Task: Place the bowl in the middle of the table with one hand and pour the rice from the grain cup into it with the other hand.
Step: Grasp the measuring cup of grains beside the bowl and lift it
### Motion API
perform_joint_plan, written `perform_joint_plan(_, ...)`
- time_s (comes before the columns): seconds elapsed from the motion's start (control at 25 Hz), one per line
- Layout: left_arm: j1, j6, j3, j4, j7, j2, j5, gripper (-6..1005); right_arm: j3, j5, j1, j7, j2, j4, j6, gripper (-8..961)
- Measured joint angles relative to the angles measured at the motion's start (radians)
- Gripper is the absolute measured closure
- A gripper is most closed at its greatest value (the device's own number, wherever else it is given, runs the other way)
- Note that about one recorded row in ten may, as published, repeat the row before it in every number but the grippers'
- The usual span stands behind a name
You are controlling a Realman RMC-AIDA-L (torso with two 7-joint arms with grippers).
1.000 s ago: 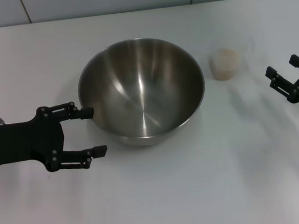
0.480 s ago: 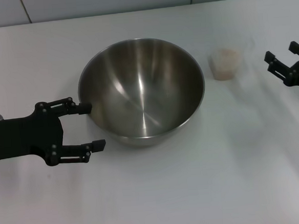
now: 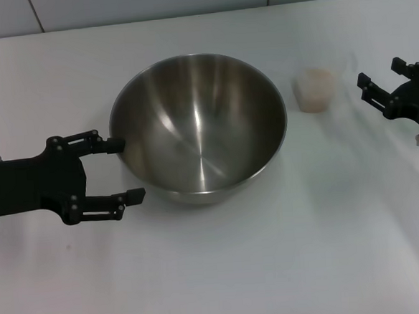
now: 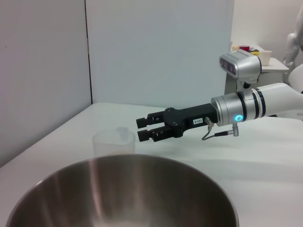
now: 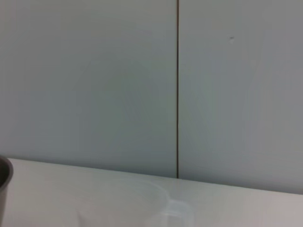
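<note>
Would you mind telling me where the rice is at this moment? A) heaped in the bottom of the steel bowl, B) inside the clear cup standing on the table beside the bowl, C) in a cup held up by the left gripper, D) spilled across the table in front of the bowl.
B: the rice sits in the grain cup, upright on the table beside the empty bowl, with neither gripper holding it.

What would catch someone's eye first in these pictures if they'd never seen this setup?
The large shiny stainless-steel bowl dominates the middle of the plain white table. The black left gripper sits open beside its rim on the robot's left. On the other side a small clear plastic grain cup of pale rice stands upright, with the black right gripper open just beyond it.
</note>
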Motion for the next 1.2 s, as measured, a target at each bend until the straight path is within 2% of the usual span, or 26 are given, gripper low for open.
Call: perform_joint_plan(1.2, -0.008, -0.022, 0.0, 0.0, 0.001, 0.006, 0.0, 139, 0.008, 0.006, 0.08, -0.012, -0.003, 0.015, 0.112, 240)
